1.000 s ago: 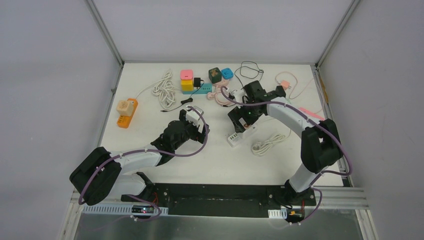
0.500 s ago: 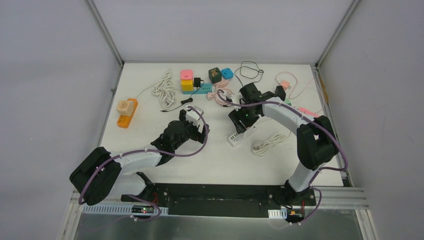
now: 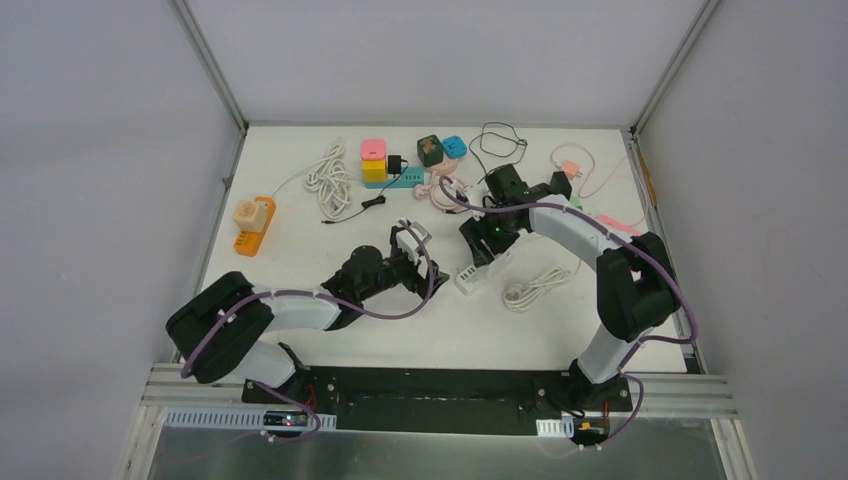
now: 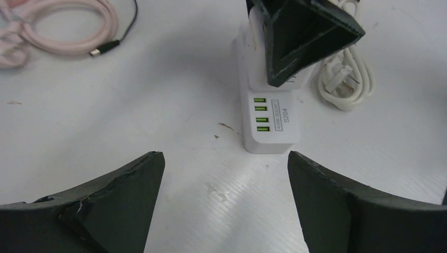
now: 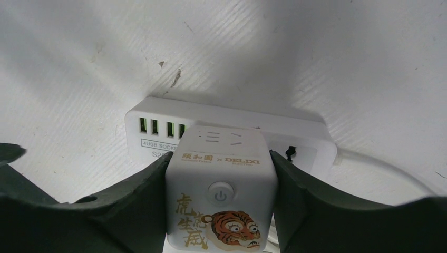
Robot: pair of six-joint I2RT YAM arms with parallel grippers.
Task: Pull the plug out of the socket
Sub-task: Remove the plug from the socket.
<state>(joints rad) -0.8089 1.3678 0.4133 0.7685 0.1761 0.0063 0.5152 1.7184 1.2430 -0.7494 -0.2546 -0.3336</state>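
Observation:
A white socket strip (image 3: 467, 278) with green USB ports lies mid-table, also seen as the socket strip (image 4: 269, 124) straight ahead in the left wrist view. A white cube plug (image 5: 221, 195) with a tiger picture and a power button stands on the socket strip (image 5: 158, 122). My right gripper (image 5: 220, 176) is shut on the plug, one finger pressing each side. From above, the right gripper (image 3: 488, 243) hides the plug. My left gripper (image 4: 225, 169) is open with bare table between its fingers. It sits just short of the strip's USB end, the left gripper (image 3: 424, 258) to the strip's left.
A coiled white cable (image 3: 533, 287) lies right of the strip. A pink cable (image 3: 440, 190), a teal strip (image 3: 402, 180) with coloured cubes, a white cord bundle (image 3: 325, 175) and an orange strip (image 3: 250, 226) sit at the back and left.
My right gripper has gone from open to shut on the plug. My left arm has moved right, bringing its open gripper close to the socket strip's end.

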